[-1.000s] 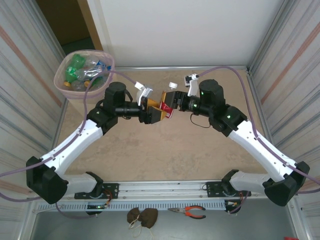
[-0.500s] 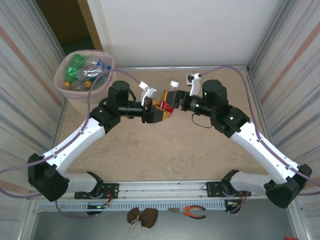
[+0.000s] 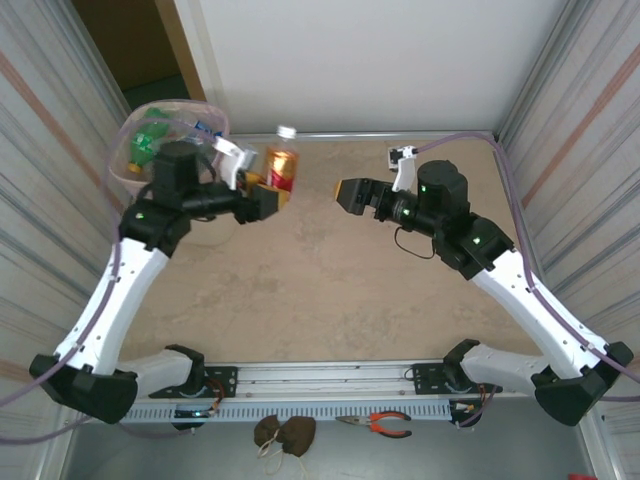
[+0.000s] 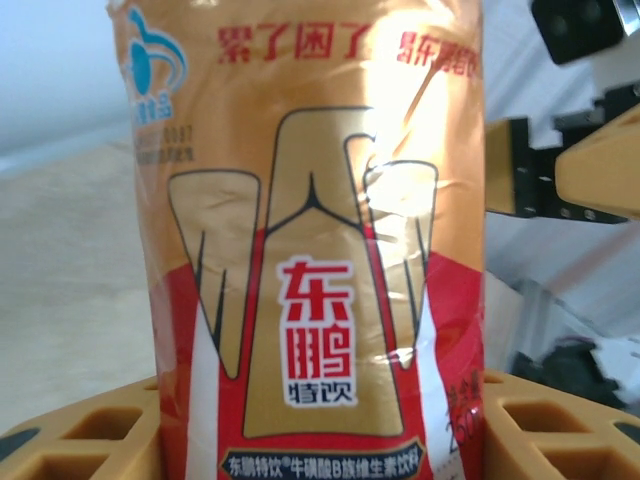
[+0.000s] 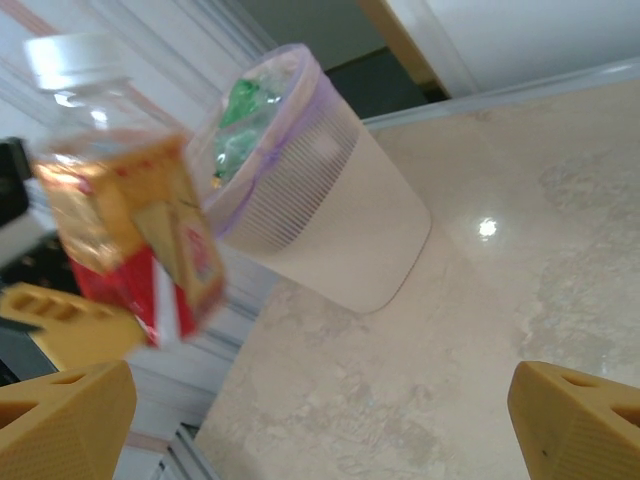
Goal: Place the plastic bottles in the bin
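Gold-labelled bottle (image 3: 282, 166) in left claw (image 3: 272, 195), just beside bin (image 3: 200, 103).

Reaching in from both sides.
Clamping the left tool (image 3: 270, 199) on an upright bottle (image 3: 282, 168) just left of centre; holding the right tool (image 3: 350, 193) spread wide, pointed left, well apart.

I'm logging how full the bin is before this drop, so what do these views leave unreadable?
- The bin contents, top view: the left arm covers part, so what lies inside can't be counted.
- The bottle cap and base, left wrist view: cut off by top and bottom edges.
- Its label print, right wrist view: blurred.
- The bin's inside, right wrist view: mostly behind its own wall.
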Controlling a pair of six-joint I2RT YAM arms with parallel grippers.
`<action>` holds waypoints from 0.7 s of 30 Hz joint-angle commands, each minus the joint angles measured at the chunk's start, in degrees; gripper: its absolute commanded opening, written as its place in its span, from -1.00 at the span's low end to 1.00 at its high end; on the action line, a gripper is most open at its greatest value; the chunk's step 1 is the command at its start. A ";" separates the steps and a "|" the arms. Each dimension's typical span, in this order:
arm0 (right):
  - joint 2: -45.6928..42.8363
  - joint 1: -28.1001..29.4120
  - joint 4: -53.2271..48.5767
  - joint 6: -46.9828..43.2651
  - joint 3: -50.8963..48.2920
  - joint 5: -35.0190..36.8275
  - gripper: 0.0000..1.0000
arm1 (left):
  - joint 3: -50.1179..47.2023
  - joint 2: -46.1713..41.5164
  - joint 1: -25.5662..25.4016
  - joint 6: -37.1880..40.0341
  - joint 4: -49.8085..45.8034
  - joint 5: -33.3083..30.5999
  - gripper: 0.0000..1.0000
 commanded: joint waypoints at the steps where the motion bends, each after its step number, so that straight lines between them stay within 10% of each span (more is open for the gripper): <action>1: -1.13 -1.23 -1.08 -1.77 1.88 0.04 0.89 | 6.81 -1.16 5.90 9.45 -14.67 -4.30 0.14; 11: -0.87 -2.11 -1.80 -1.60 1.97 -0.67 0.88 | 21.92 7.09 23.29 21.33 -30.69 -13.93 0.16; 21: -0.98 -2.49 -2.80 -1.60 2.40 -1.10 0.87 | 22.41 14.65 26.34 27.66 -29.83 -28.11 0.23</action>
